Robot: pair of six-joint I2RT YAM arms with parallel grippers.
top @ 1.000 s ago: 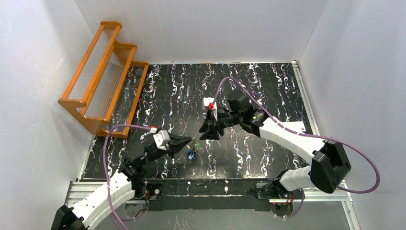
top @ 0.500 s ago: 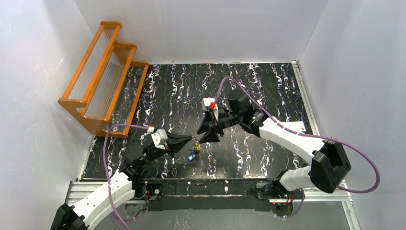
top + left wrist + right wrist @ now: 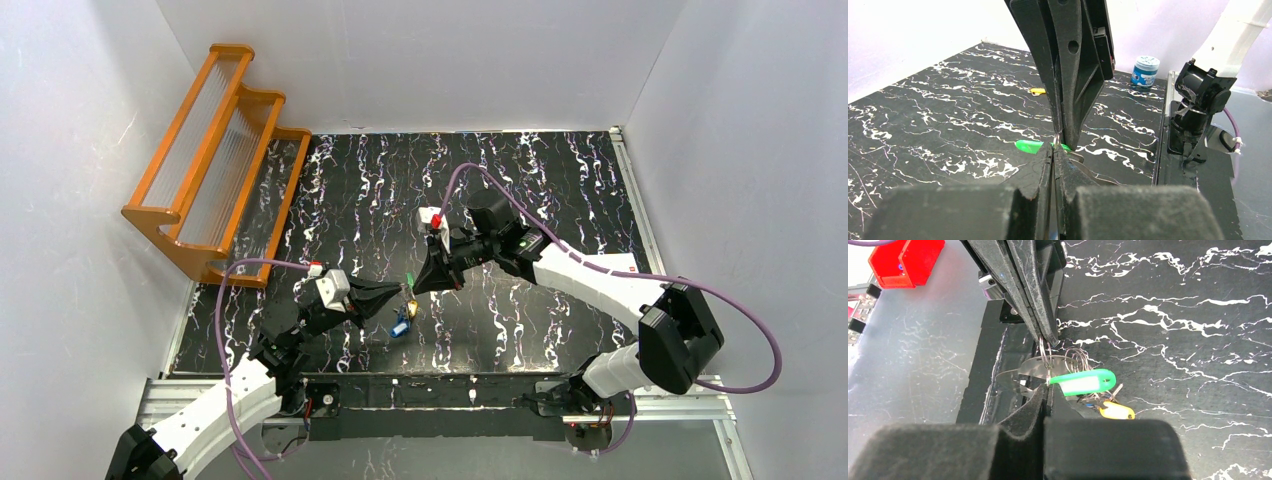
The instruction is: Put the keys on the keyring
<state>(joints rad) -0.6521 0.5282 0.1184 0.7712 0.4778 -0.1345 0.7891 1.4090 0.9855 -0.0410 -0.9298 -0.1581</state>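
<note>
1. Two keys, the blue key [image 3: 399,327] and the yellow key [image 3: 1116,411], are seen hanging lowest and nearest the front edge of the table [image 3: 520,330]. They dangle below the bundle held in the air and are judged to be threaded already.
2. Just above them, the left gripper [image 3: 401,292] is shown clamped on the keyring [image 3: 1035,367]. It is pinched at its thin wire loop, with the grey fob dangling beneath.
3. Tip to tip with it, the right gripper [image 3: 415,287] is shown closed on the ring end of the green key [image 3: 1083,381], which is held level beside the keyring.
4. The task is judged to be in its last stage: only the green key appears left to be worked on, and the bundle has not been set down.
5. Whether the green key's eyelet is already through the loop cannot be told, as the joint is masked by both sets of fingertips.
6. Farther off, a small yellow object [image 3: 1038,91] on the table is too small to be identified, and an orange rack [image 3: 215,150] is seen at the far left.
</note>
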